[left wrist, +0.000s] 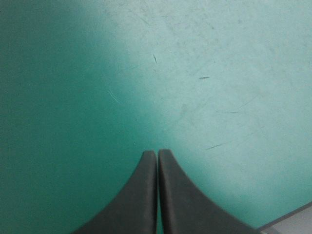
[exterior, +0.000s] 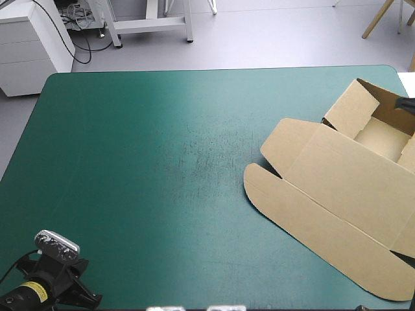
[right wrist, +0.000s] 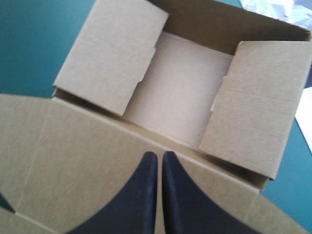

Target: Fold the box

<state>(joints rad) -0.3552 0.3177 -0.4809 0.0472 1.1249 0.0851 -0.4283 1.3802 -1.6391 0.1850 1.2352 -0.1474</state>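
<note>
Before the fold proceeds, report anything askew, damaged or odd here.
The box lies skewed on the table, near its right edge, partly out of the high view. Both side flaps lean in over the tray. No tears visible.

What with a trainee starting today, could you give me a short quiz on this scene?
1. True or false: the left claw is shut over bare cover.
2. The box lies toward the cover's: A) left edge B) right edge C) middle.
3. Fill in: the right claw is above the box's flat ____.
Key: 1 true; 2 B; 3 lid.
</note>
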